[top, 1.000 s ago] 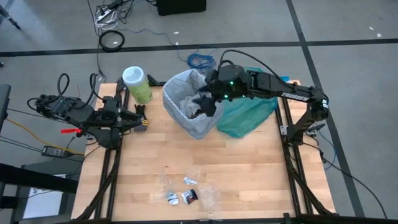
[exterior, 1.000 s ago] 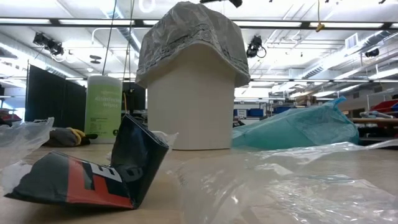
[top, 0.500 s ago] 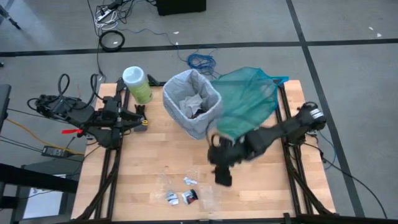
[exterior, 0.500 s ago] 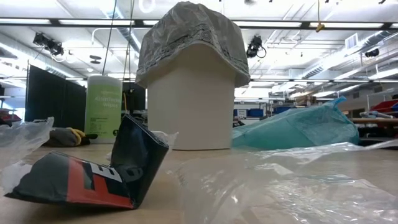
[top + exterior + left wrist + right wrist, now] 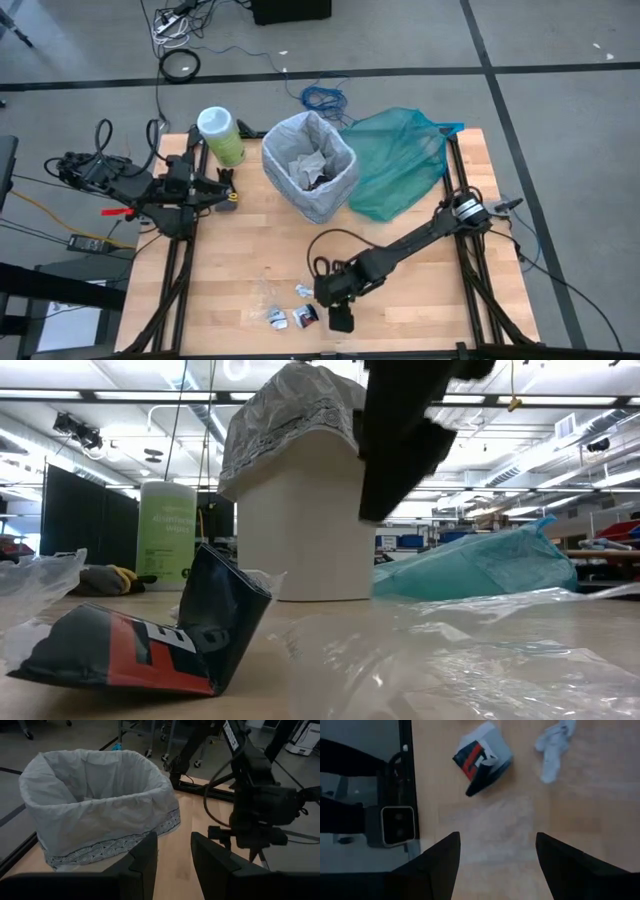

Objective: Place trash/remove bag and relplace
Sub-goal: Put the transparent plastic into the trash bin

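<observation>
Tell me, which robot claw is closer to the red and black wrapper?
Right. The right gripper hangs open beside the wrapper; the left gripper waits across the table, by the bin.

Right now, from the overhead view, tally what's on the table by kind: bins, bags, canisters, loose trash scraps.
Bin: 1
Bags: 2, the grey-white liner and the teal bag
Green canister: 1
Loose scraps: 5, two white scraps, two clear plastic pieces and a dark wrapper
Total: 9

Bin (image 5: 312, 178) sits at the far middle of the surface (image 5: 420, 285), bag (image 5: 305, 143) lining it; canister (image 5: 220, 135) to its left, trash (image 5: 295, 312) at the near edge.
</observation>
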You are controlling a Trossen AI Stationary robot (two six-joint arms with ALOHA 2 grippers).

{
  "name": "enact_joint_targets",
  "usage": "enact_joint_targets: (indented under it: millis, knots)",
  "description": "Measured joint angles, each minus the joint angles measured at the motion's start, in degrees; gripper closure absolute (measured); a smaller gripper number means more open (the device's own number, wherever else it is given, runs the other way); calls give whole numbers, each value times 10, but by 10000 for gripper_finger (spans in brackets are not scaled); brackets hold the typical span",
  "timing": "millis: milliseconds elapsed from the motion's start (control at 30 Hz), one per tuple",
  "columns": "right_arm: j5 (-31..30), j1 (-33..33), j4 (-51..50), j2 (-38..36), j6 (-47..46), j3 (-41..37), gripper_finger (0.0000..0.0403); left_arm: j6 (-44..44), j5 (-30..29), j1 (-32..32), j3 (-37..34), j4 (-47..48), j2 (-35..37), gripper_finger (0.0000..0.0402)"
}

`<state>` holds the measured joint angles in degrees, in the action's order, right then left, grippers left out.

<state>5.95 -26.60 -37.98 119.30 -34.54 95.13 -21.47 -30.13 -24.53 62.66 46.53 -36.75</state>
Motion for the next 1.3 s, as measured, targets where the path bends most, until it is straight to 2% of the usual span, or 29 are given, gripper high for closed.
enact_joint_targets:
  millis: [267, 433, 533, 700, 733, 900, 1067, 1300]
  knots:
    - [-20, -23, 12, 72, -17, 0, 156, 0, 2, 0, 0, 25, 0, 275]
    - [-39, -30, -1, 105, -93, 8, 172, -2, 2, 0, 0, 51, 0, 275]
    - [-43, -29, -29, 109, -133, 11, 223, -3, 2, 0, 0, 57, 0, 275]
    - [-52, -13, -58, 108, -144, 14, 372, -3, 2, 0, 0, 57, 0, 275]
    - [-47, -8, -63, 108, -145, 18, 386, -3, 2, 0, 0, 57, 0, 275]
    - [-42, 14, -110, 113, -136, 64, 400, -7, 2, 0, 0, 57, 0, 275]
    - [-132, 32, -213, 106, -94, 146, 402, -11, 1, 0, 0, 57, 0, 275]
    - [-213, 34, -330, 62, -92, 268, 403, -13, -1, 0, 0, 56, 0, 275]
